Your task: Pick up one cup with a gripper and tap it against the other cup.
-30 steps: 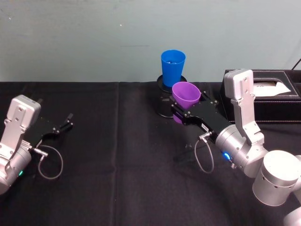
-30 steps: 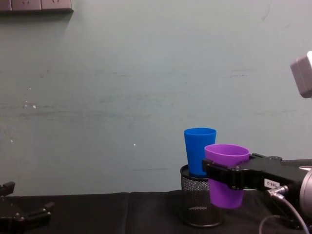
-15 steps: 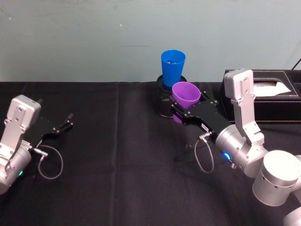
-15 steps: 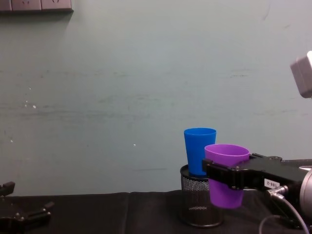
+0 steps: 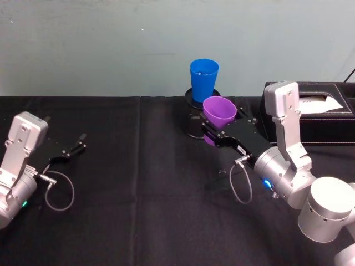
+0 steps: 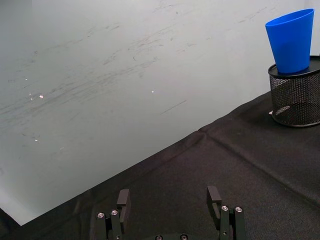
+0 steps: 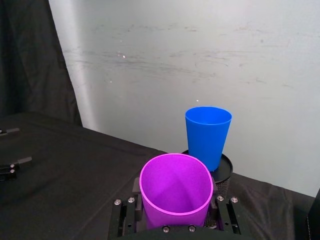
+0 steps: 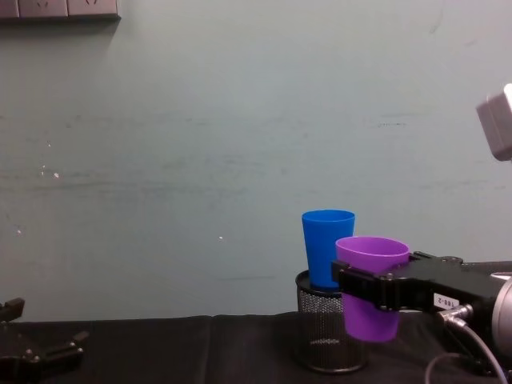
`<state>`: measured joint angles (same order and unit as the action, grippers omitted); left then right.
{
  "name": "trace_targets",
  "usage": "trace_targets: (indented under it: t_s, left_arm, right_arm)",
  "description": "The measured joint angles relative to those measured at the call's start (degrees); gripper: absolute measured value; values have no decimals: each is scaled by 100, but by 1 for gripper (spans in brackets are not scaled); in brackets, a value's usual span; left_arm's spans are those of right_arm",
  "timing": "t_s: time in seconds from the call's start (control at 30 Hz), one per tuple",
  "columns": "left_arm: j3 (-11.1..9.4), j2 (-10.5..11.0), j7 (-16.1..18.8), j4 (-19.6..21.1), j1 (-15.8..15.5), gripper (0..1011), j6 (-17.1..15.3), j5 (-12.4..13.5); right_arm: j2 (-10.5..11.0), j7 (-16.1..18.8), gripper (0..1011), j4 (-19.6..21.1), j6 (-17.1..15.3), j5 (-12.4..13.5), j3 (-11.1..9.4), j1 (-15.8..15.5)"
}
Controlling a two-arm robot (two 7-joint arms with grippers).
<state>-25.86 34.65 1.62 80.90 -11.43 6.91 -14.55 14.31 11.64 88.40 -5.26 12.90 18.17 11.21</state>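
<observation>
Holding purple cup (image 5: 218, 111) upright off table (image 5: 138, 194), right gripper (image 5: 217, 132) clamped on mid wall, rim free for tap; blue cup (image 5: 203, 77) at 11 o'clock on mesh holder (image 5: 191, 101). Left gripper (image 5: 76, 147) parked 9 o'clock, fingers apart.

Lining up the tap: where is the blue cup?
The blue cup stands on the mesh holder by the wall, right of centre, just behind the purple cup in the right end effector.

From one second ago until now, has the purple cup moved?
No. The purple cup, in the right pincer, overlaps the mesh holder exactly as before.
</observation>
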Motion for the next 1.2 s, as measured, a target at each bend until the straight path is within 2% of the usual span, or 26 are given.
trace_targets:
  t_s: [1.2]
  left_arm:
    - [0, 0, 0, 0, 0, 1000, 0, 0]
  right_arm:
    - [0, 0, 722, 0, 0, 0, 0, 0]
